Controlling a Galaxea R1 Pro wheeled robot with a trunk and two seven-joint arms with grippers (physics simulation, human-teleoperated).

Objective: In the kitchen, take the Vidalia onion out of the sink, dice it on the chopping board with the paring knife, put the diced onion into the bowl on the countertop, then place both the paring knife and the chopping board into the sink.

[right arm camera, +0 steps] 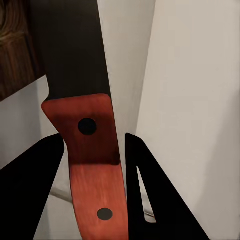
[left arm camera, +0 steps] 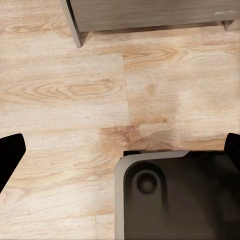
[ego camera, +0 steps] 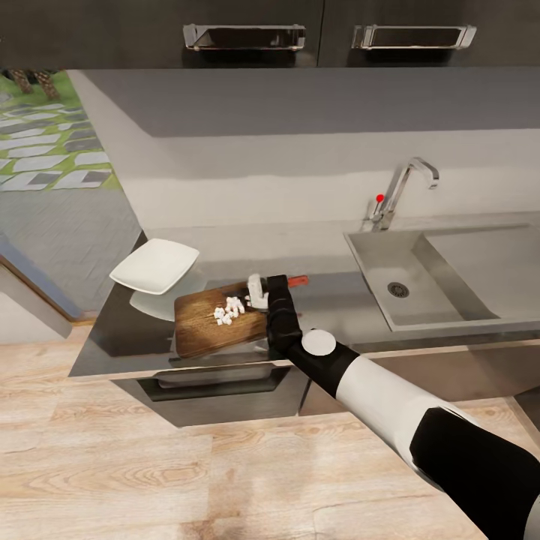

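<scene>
The brown chopping board (ego camera: 202, 330) lies on the grey countertop (ego camera: 341, 311), left of the sink (ego camera: 375, 262). A small heap of white diced onion (ego camera: 229, 310) rests near the middle of the board. My right gripper (ego camera: 259, 292) (right arm camera: 92, 142) hovers at the board's far right corner, shut on the paring knife (right arm camera: 90, 150). Its red-brown handle (ego camera: 299, 281) pokes out toward the sink, and the dark blade (right arm camera: 75, 50) points away past the board (right arm camera: 15, 45). The white bowl (ego camera: 155, 266) stands beyond the board's left corner. My left gripper (left arm camera: 122, 145) is open over the wood floor.
The chrome tap (ego camera: 401, 187) with its red knob (ego camera: 379, 198) stands behind the basin, with the drain (ego camera: 398, 289) inside it. Upper cabinets with steel handles (ego camera: 244, 36) hang overhead. An appliance front (ego camera: 217, 382) sits under the board. The robot base (left arm camera: 175, 195) shows in the left wrist view.
</scene>
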